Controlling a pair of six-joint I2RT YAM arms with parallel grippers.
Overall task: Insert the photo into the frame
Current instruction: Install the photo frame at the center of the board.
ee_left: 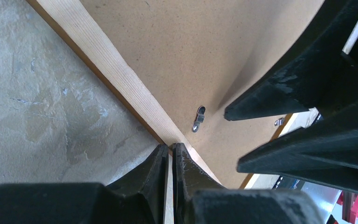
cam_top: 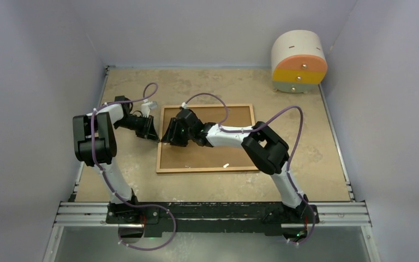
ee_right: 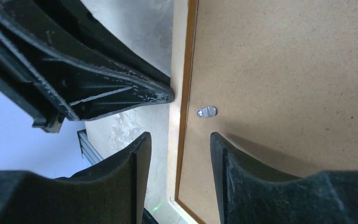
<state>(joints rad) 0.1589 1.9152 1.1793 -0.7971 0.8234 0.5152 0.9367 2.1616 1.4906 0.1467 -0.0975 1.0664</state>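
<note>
Pinching falls to the left gripper (ee_left: pixel 170 148): its fingers sit almost together on the left rim of the frame (cam_top: pixel 196 170), a sliver of pale wood between them. This frame lies back-up at mid-table, its brown backing board (cam_top: pixel 207 155) showing; the photo is in no view. Just beside, the right gripper (ee_right: pixel 179 137) hangs half open and empty, straddling the same rim near a small metal clip (ee_right: pixel 206 112). Best to hold the rim firm and turn the clip aside gently — a hard shove would likely skid the frame.
</note>
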